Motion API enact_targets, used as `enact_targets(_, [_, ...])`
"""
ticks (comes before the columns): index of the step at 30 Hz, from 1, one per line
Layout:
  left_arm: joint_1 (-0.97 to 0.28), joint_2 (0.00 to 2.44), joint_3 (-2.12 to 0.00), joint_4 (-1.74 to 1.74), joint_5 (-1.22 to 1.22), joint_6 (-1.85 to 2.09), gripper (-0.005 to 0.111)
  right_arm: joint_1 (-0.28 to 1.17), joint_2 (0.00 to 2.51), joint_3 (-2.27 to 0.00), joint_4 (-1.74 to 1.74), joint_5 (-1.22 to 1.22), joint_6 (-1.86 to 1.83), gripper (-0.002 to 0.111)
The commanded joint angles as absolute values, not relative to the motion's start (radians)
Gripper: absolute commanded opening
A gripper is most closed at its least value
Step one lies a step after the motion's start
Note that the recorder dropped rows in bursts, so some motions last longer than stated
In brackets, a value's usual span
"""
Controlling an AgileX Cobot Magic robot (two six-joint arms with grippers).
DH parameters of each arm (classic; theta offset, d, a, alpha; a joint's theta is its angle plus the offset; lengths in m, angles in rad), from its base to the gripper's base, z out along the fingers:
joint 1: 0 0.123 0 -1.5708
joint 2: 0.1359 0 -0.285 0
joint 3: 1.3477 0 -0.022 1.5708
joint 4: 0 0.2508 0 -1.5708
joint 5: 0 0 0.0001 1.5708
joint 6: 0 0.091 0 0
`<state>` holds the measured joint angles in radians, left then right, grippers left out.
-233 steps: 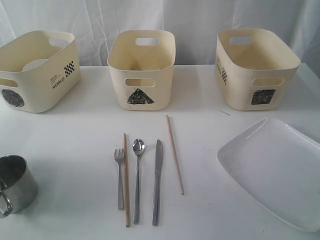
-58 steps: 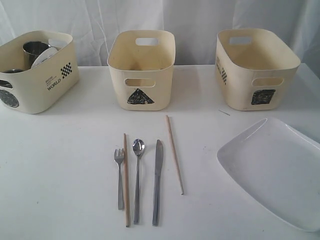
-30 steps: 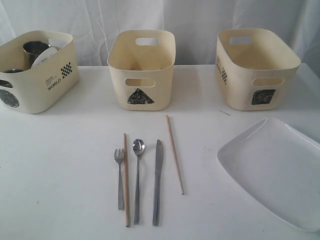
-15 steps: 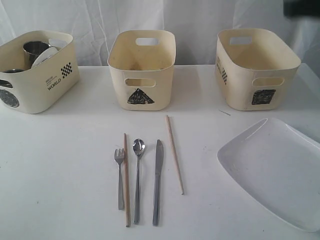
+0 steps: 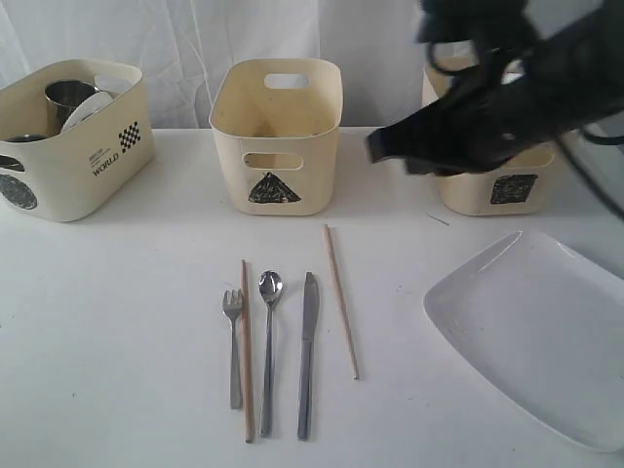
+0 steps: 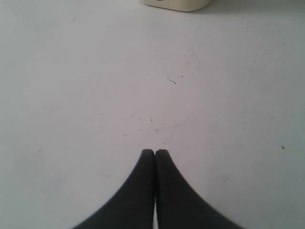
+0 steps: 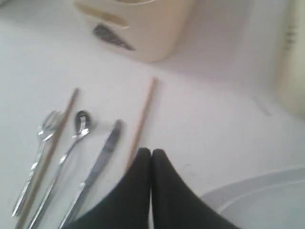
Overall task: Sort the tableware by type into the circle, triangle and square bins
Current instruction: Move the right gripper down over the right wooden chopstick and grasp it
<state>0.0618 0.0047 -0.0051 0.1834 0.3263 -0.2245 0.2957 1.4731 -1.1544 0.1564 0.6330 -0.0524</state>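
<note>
Right claw [image 7: 151, 151] hangs closed over bare table [image 7: 209, 119] beside chopstick [image 7: 142, 114]

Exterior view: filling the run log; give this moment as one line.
left gripper shut, empty | right gripper shut, empty | mugs in circle bin | fork, spoon, knife, chopsticks, plate on table

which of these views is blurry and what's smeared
Exterior view: the right arm is a dark motion smear in front of the square bin, while the knife is crisp. Right wrist view: soft throughout, fork and spoon streaked. Left wrist view: sharp, shut left claw over the table.
</note>
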Motion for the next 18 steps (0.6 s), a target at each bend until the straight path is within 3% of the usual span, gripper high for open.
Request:
enact_targets(1, [0.056, 0.000, 0.000, 0.189, 0.359, -0.230, 0.000, 0.396, 1.751, -1.393, 0.188, 0.900, -0.075, 0.000])
enact_targets(10, [0.056, 0.000, 0.000, 0.189, 0.359, -0.230, 0.000, 0.428, 2.029, -1.584, 0.199, 1.042, -0.076, 0.003])
enact_targets(18, [0.056, 0.000, 0.000, 0.189, 0.359, -0.230, 0.000, 0.428, 2.110, -1.584, 0.189, 1.037, 0.000, 0.041])
